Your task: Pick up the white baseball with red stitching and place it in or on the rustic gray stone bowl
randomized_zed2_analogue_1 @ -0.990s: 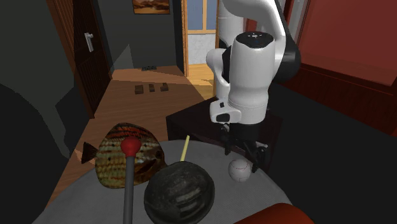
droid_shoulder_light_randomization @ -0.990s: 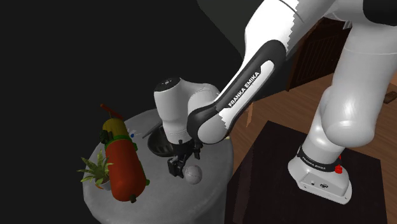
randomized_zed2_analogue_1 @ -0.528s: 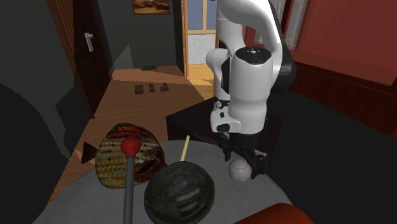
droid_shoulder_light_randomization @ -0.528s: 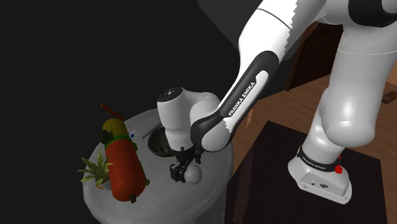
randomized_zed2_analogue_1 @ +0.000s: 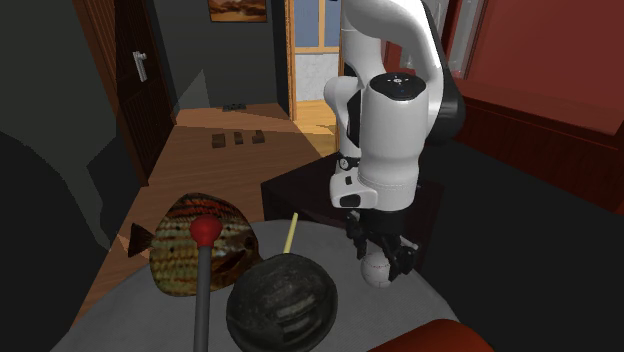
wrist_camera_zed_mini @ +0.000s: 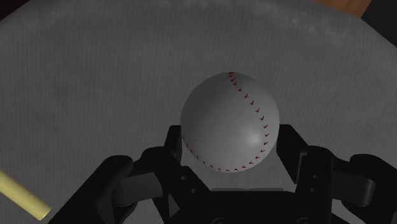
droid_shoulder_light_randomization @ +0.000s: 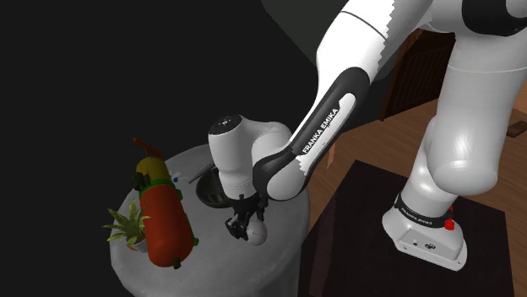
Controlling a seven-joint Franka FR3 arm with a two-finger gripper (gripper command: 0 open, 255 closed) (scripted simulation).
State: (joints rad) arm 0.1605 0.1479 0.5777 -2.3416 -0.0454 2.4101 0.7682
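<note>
Since half a second ago my fingers have closed in from either side, and my gripper (wrist_camera_zed_mini: 229,145) now clasps the baseball (wrist_camera_zed_mini: 229,118), a smooth white sphere with a curved seam of small red stitches. It sits at or just above the matte gray tabletop (wrist_camera_zed_mini: 89,70), and I cannot tell whether it has left the surface. I judge the grasp complete, with lifting, carrying and releasing still left; the bowl (randomized_zed2_analogue_1: 282,305), dark, round and roughly ridged, waits near the ball on the same table, a thin yellow stick (randomized_zed2_analogue_1: 291,235) beside it.
</note>
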